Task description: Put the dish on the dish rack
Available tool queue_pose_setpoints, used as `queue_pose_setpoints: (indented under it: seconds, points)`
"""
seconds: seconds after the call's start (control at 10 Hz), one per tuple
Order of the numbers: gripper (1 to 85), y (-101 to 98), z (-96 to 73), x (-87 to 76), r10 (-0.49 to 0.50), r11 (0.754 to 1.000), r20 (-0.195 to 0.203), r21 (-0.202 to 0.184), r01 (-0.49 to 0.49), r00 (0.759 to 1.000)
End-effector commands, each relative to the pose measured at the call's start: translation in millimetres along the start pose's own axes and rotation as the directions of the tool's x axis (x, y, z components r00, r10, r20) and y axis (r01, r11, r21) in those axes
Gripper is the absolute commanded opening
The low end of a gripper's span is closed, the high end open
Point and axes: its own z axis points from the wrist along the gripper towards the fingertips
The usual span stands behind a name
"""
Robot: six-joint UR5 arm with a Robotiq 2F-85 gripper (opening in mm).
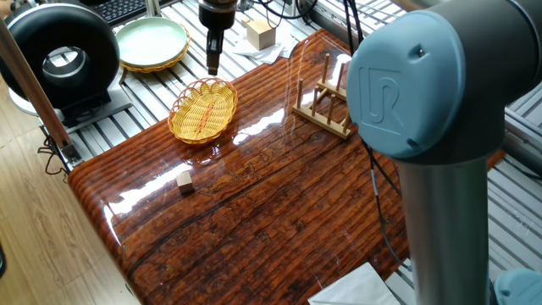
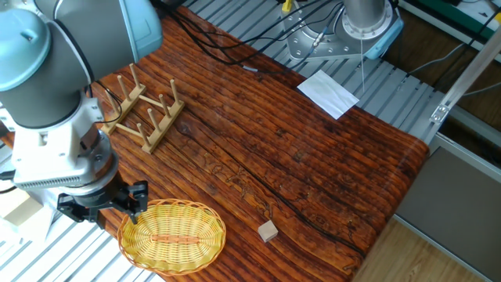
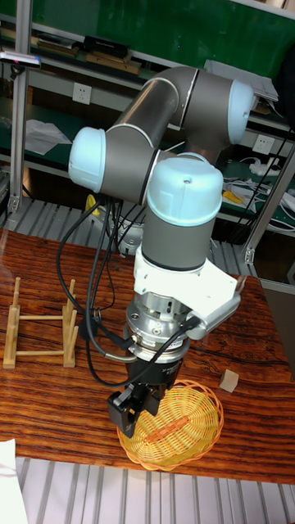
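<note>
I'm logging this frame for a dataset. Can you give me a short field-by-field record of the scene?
dish: flat on table near its edge, not gripped
rack: empty, upright, apart from dish
gripper: above dish's rim, holding nothing; open or shut unclear
small block: on table beside dish
green plate: off the wood top

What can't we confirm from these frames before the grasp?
- Contact between gripper and dish rim: too small in one fixed view; a fingertip overlaps the rim in the other.
- Jaws' gap: not clear in the tall fixed view.
- Dish rack: its far side is hidden behind the arm in one fixed view.
</note>
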Motion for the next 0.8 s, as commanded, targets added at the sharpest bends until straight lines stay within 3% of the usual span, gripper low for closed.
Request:
queue_pose_setpoints:
  seconds: [0.0, 0.2, 0.7]
  points:
    - [53.3, 4.2, -1.0, -0.6, 0.001, 1.0, 0.006, -0.02, -0.001, 1.0]
    - [53.0, -2.4, -1.0, 6.2, 0.01, 1.0, -0.02, 0.006, -0.01, 1.0]
    - [52.3, -4.8, -1.1, 8.8, 0.026, 1.0, -0.03, 0.015, -0.025, 0.999]
